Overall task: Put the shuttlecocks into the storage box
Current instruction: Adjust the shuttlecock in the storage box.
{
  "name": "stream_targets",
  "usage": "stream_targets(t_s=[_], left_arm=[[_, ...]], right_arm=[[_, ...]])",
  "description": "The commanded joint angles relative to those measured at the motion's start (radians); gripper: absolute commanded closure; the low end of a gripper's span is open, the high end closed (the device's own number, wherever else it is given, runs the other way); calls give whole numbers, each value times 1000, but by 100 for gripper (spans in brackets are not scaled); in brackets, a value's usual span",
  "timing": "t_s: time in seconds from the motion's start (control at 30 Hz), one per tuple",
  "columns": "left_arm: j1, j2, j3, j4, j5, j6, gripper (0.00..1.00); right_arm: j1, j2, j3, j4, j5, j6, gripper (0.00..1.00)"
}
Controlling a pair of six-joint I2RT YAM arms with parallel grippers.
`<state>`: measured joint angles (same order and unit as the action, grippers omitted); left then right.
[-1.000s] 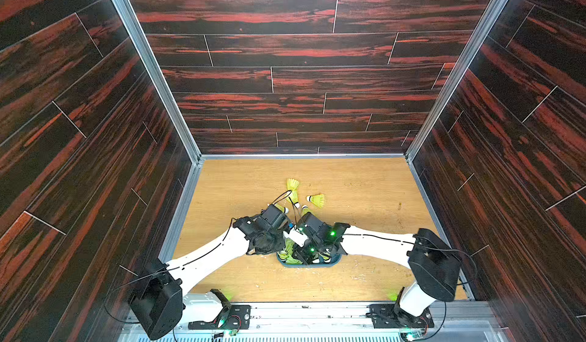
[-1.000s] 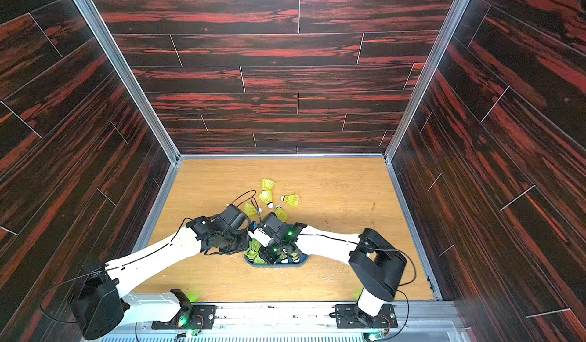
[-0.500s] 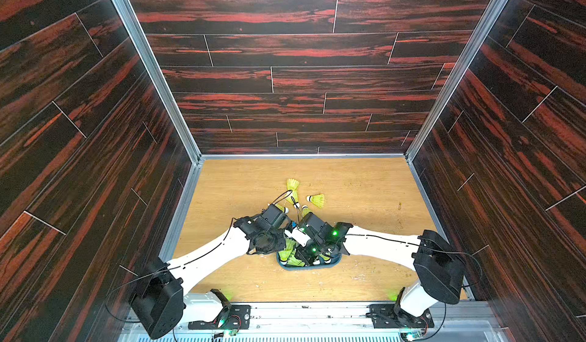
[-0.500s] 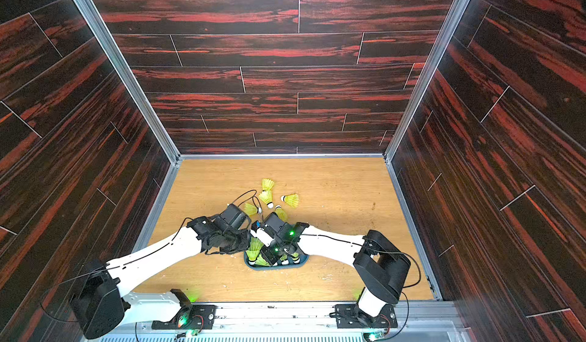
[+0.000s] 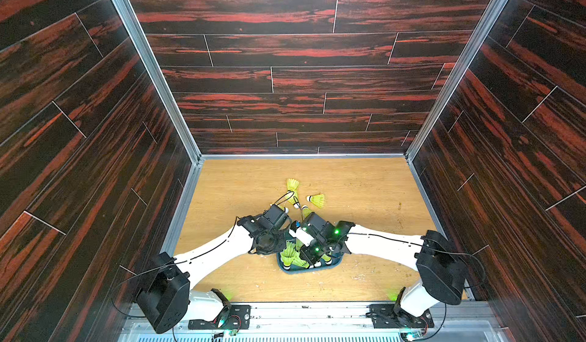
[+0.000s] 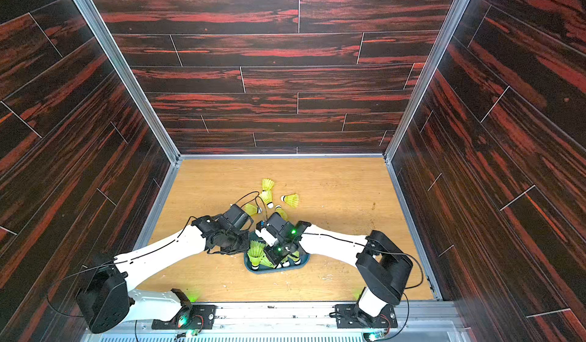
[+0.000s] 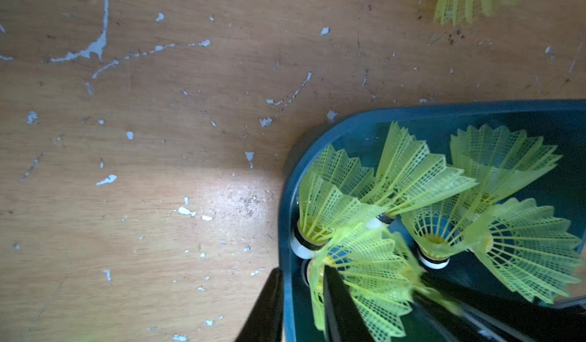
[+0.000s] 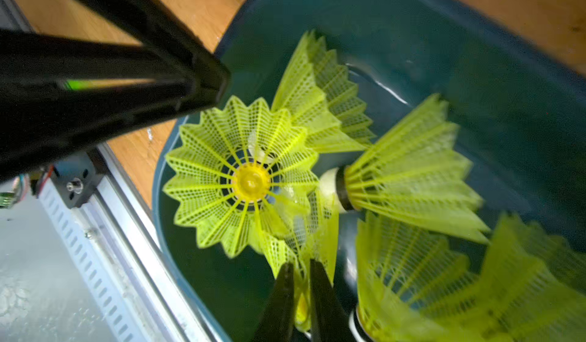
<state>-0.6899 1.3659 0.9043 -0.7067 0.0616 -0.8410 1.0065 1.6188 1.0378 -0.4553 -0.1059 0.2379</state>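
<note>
The dark teal storage box (image 5: 309, 270) (image 6: 269, 270) sits near the table's front edge with several neon yellow-green shuttlecocks (image 7: 409, 172) inside it. Both arms meet over it. My left gripper (image 7: 299, 280) is shut across the box's rim (image 7: 348, 121), one finger outside the wall and one inside against a shuttlecock skirt (image 7: 374, 261). My right gripper (image 8: 299, 270) is shut on the mesh skirt of a shuttlecock (image 8: 320, 229) low inside the box (image 8: 475, 23). Several loose shuttlecocks (image 5: 317, 200) (image 6: 268, 185) lie on the wooden table behind the arms.
Dark wood-patterned walls enclose the table on three sides. A metal rail (image 8: 104, 229) runs along the front edge just beside the box. My left gripper's fingers (image 8: 190, 70) stand close above an upright shuttlecock (image 8: 250, 181) in the right wrist view.
Both grippers stay at the box. The right arm has shifted slightly to the right, and both sets of jaws have tightened a little.
</note>
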Motion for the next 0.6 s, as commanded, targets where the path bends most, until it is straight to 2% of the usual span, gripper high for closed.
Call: stream_targets(t_s=[0.0, 0.23, 0.57], left_arm=[[5, 7, 19, -21, -10, 20, 74], [4, 5, 17, -22, -8, 22, 74], [4, -11, 6, -16, -11, 13, 74]], right_arm=[[-11, -32, 14, -42, -13, 26, 87], [-34, -75, -4, -45, -32, 99, 88], [-63, -120, -65, 18, -36, 287, 89]])
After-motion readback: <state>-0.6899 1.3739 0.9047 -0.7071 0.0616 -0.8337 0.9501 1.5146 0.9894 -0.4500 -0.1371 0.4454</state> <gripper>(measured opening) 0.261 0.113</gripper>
